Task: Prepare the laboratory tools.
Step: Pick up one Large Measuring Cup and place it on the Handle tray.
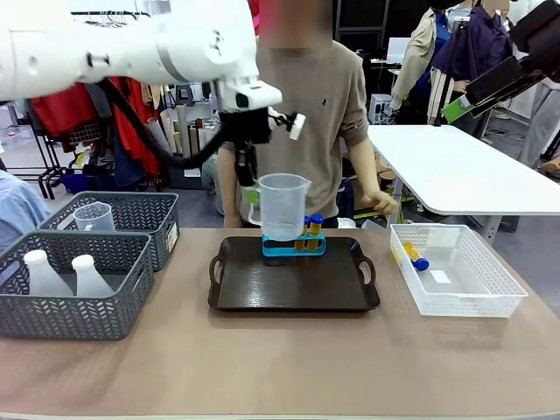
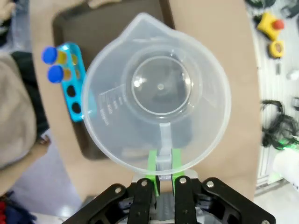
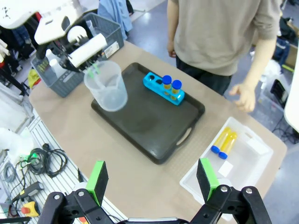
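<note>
1. The left pincer (image 2: 162, 161) is closed on the thin handle of the beaker (image 1: 283, 206), and nothing else carries it. With so narrow a hold, the beaker could swing or slip if the arm moves sharply.
2. The beaker hangs over the tray (image 1: 289, 293), toward the end nearest the grey baskets (image 1: 79, 302), and looks to be off the surface (I can't swear to the gap).
3. The blue rack (image 1: 293, 249) sits along the tray's far edge with two tubes (image 1: 315, 226) upright in it. In the front view the beaker's base is right by them, so drifting that way on the descent could knock them over.
4. Coming down half on the tray's raised rim would leave the beaker tilted, and an empty one would topple easily.
5. The beaker is clear, empty and upright, with printed graduations and a pouring lip opposite the handle.
6. Two more tubes lie in the white basket (image 1: 455, 280) off the tray's other end. Two flasks (image 1: 39, 271) stand in the nearer grey basket.
7. The right pincer (image 3: 153, 179) is spread wide with nothing in it, high up, well off to the right of the tray.
8. The person's hand (image 3: 244, 95) hovers near the tray's far corner by the white basket (a reach there could cross an arm's path).
</note>
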{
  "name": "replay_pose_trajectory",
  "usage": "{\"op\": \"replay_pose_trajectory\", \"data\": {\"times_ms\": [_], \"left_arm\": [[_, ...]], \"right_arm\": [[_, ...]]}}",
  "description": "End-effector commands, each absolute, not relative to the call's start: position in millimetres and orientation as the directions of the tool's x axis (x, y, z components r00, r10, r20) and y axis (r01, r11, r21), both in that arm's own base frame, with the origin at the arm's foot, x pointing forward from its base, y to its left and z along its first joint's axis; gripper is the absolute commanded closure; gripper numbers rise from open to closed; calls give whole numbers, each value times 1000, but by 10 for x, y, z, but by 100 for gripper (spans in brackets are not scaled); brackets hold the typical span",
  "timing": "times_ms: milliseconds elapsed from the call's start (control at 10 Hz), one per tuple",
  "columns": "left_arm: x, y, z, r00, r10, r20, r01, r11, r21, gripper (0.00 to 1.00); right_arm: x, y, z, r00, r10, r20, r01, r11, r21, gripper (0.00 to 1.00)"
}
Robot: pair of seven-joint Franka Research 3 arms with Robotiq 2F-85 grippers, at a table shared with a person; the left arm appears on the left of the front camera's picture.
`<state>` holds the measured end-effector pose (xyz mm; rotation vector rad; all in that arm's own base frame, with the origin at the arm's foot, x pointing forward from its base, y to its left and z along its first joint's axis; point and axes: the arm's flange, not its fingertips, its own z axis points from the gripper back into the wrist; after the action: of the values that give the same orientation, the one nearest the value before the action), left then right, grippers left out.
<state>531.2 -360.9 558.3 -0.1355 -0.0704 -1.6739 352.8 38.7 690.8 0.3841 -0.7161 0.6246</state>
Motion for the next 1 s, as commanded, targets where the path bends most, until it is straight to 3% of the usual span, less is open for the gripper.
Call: {"op": "replay_pose_trajectory", "data": {"times_ms": [0,500,900], "left_arm": [[5312,-3824,5326,-155,-982,109,988,-152,32,100],[5316,-3941,5236,-155,-981,121,988,-155,5,100],[5508,-4224,4879,-250,-961,115,968,-244,65,100]], "right_arm": [[3526,386,6910,581,393,713,-655,745,123,0],[3526,386,6910,581,393,713,-655,745,123,0],[3526,386,6910,581,393,713,-655,745,123,0]]}}
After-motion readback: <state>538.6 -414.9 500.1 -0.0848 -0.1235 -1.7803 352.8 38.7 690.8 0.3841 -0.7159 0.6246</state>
